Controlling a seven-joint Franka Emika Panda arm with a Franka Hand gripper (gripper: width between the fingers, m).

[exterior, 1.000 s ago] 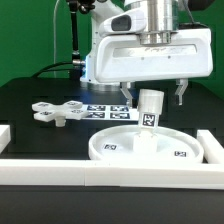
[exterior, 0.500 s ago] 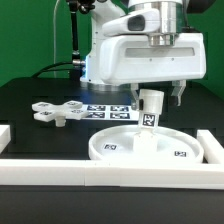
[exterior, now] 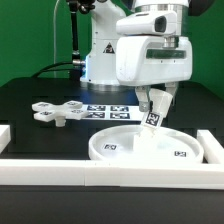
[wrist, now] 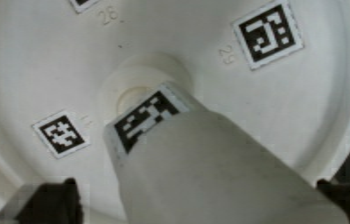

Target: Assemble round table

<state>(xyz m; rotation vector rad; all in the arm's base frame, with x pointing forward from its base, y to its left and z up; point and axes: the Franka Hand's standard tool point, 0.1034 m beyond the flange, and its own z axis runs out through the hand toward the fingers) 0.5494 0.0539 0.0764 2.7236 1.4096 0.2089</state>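
Round disc flat on the table. Leg stands at disc centre, leaning slightly. Gripper directly above disc centre, jaws straddling the leg's upper part. Cross-shaped base lies apart from the disc, to the exterior view's left. Marker board just behind the disc.

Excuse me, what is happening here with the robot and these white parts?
The gripper is down over the short leg, which stands in the middle of the round disc. Its fingers sit on either side of the leg; they are open and do not clamp it. The cross-shaped base lies apart on the black table.
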